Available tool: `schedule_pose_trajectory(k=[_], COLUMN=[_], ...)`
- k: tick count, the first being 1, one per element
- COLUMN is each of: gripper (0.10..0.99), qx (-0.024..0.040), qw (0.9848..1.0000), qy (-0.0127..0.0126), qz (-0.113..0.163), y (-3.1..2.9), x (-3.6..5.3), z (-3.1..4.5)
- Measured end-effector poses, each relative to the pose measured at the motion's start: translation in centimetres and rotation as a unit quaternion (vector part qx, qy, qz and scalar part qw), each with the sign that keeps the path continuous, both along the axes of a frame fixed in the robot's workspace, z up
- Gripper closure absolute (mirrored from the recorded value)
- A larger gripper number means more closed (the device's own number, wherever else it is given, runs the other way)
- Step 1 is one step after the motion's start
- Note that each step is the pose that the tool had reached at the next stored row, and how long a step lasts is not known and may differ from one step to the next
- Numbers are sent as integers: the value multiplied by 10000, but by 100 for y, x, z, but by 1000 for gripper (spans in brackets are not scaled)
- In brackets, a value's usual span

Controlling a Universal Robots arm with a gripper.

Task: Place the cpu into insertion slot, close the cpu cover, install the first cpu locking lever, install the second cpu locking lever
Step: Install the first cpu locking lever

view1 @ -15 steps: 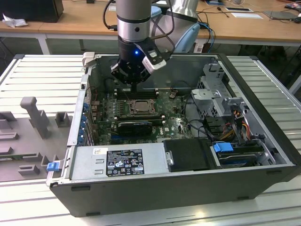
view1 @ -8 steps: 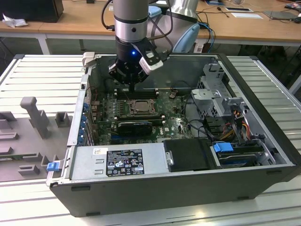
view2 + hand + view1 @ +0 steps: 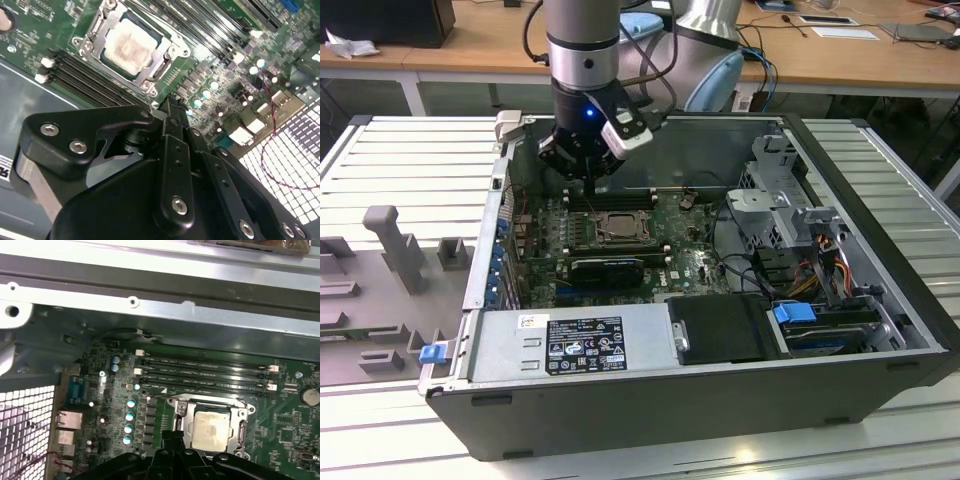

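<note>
— Where is the cpu [image 3: 127,47]?
— In the slot [image 3: 184,426], with the cover [image 3: 167,50] lying flat around it. The gripper [image 3: 170,106] hangs just beside, fingers pressed together, empty.
— The risk?
— A skewed descent could likely jab the cover or scrape the board. Memory slots [image 3: 205,374] and capacitors [image 3: 130,415] crowd that side.

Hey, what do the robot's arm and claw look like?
The arm is a silvery-grey tube with black bands and pale blue joint caps. Black cables loop beside it. A blue light glows on its black wrist, beside a white box. The claw is black with silver screws.
</note>
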State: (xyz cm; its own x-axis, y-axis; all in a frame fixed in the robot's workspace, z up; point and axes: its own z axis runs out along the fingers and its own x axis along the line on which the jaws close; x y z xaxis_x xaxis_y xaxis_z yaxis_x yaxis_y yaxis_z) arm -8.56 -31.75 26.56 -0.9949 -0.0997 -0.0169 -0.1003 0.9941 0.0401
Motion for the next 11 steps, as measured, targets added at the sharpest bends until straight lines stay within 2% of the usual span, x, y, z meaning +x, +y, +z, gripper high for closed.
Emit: schedule_pose_trajectory(k=[4,7,8,10,11], gripper=[980,980,980,980,980], qx=[2,16,17,16,16], qw=[9999,9999,9999,9999,9999], qy=[2,1,0,1,1], qz=[-111,-141,-145,-151,-150], y=[5,9,18,86,142], x=[-77,-259,-280,-291,-293], z=[-5,-14,-23,-38,-47])
